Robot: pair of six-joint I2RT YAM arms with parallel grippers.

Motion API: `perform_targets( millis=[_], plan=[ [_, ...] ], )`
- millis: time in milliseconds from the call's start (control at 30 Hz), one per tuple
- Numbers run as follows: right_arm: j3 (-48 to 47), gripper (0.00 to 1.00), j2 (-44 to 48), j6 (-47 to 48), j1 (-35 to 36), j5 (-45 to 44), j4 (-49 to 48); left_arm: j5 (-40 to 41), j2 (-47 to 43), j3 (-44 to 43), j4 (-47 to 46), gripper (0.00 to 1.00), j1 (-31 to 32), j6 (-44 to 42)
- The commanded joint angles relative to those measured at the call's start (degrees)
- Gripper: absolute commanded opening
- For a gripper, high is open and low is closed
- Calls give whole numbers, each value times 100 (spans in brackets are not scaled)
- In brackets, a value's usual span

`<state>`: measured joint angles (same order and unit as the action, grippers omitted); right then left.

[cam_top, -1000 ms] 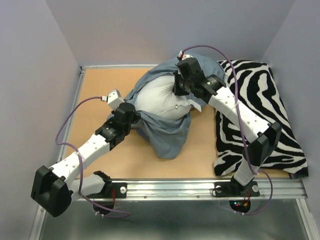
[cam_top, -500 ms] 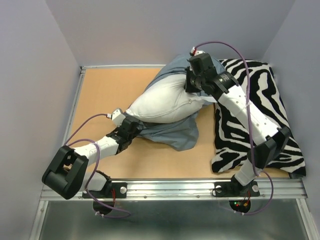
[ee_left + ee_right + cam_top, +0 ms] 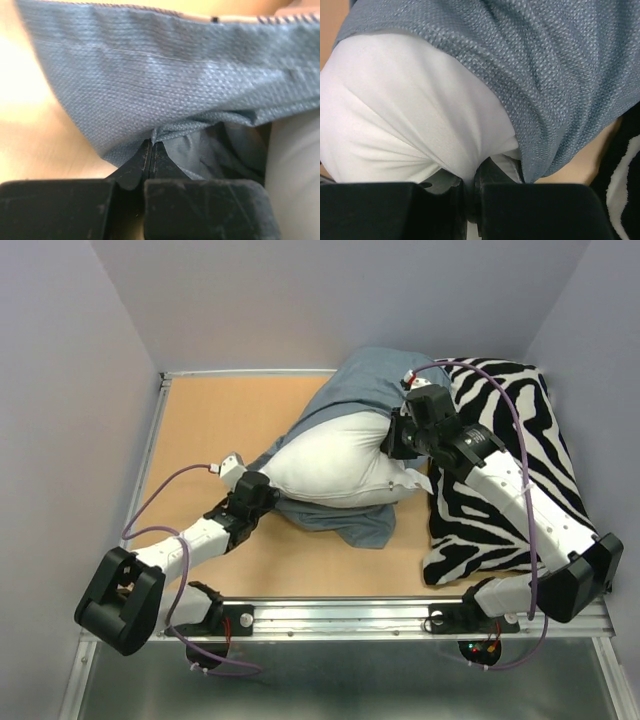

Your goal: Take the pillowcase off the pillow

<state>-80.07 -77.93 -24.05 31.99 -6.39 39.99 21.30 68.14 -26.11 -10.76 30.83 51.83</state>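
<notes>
Pillowcase (image 3: 350,525) edge pinched tight in left fingers (image 3: 148,154), fully closed, low on bench (image 3: 210,420) left of centre. Mid-bench, pillow (image 3: 330,460) half bared; right fingers (image 3: 481,176) clamped on its white end, pillowcase bunched just behind.

Plump white pillow (image 3: 335,460), wrinkled, mostly bared — dusty blue pillowcase (image 3: 366,382) bunched over its far end, trailing beneath
</notes>
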Motion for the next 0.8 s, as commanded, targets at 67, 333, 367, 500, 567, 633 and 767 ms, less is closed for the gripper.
perform_targets(
  millis=[67,333,367,500,567,633,767],
  plan=[
    [-70,1,621,-29,-105,498,-826,-169,225,-841,-162,0,-639,-288],
    [9,0,850,-178,-105,1315,-904,-994,1262,-2423,-207,0,-1771,-630],
    [183,1,893,-292,-88,1673,-1009,-1127,1568,-2817,-207,0,-1852,-700],
    [773,1,868,-600,27,2186,-1948,-2494,2920,-4250,29,0,-2335,-1191],
    [1097,1,658,-924,114,2440,-2536,-2902,3353,-5209,476,2,-2424,-1412],
    [1414,1,473,-1232,228,2546,-3134,-2991,3636,-5675,785,15,-2424,-1544],
    [2031,0,-238,-2304,528,2906,-5252,-2543,3479,-6177,1233,59,-2503,-1571]
  ],
)
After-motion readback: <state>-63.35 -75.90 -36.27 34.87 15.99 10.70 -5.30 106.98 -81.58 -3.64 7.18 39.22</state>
